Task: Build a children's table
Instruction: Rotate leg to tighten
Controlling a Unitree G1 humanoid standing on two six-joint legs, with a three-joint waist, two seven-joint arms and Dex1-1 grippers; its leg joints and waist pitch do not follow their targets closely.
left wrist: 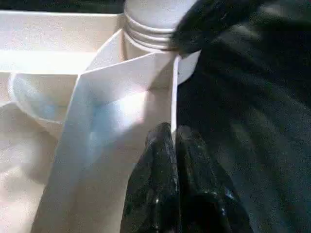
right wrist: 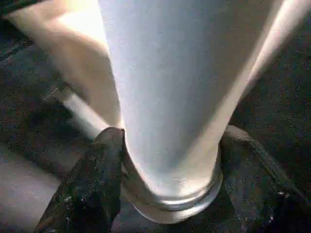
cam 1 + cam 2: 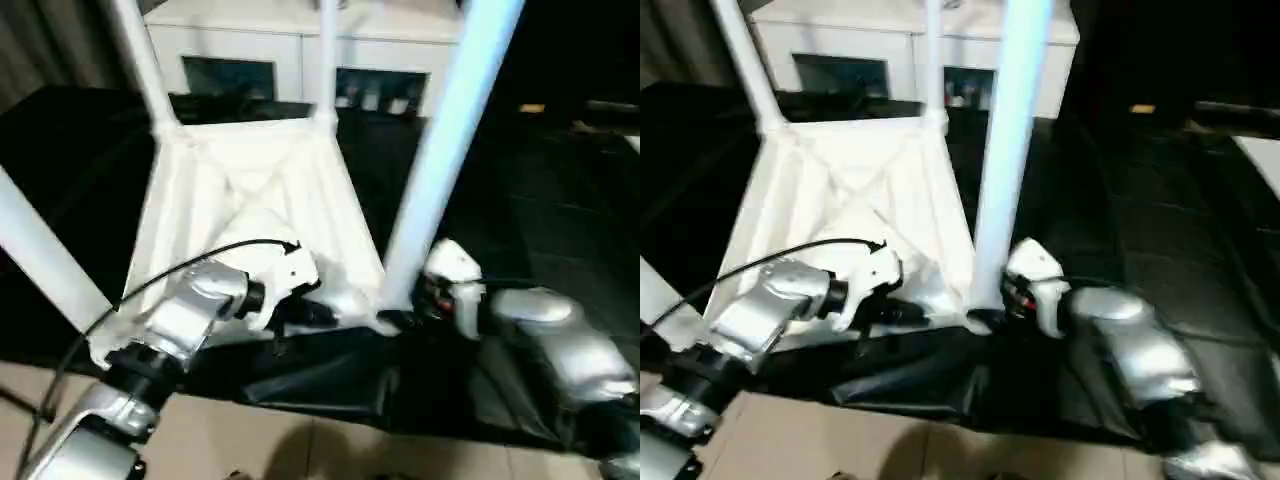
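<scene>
The white tabletop (image 3: 250,190) lies underside up on a black cloth, with tapered white legs rising from its corner sockets: far left (image 3: 145,60), far right (image 3: 325,60), near left (image 3: 45,260) and near right (image 3: 440,170). My left gripper (image 1: 174,133) is shut on the thin rim wall at the near edge, close to the near right socket (image 1: 150,29). My right gripper (image 2: 170,141) hugs the flared base of the near right leg (image 2: 165,97), one black finger (image 2: 102,165) pressed on each side, just above the socket.
A white cabinet with dark glass doors (image 3: 300,50) stands behind the tabletop. The black cloth (image 3: 540,200) spreads wide to the right and bunches at the near edge above a tan floor (image 3: 260,440). A black cable (image 3: 200,255) arcs over my left forearm.
</scene>
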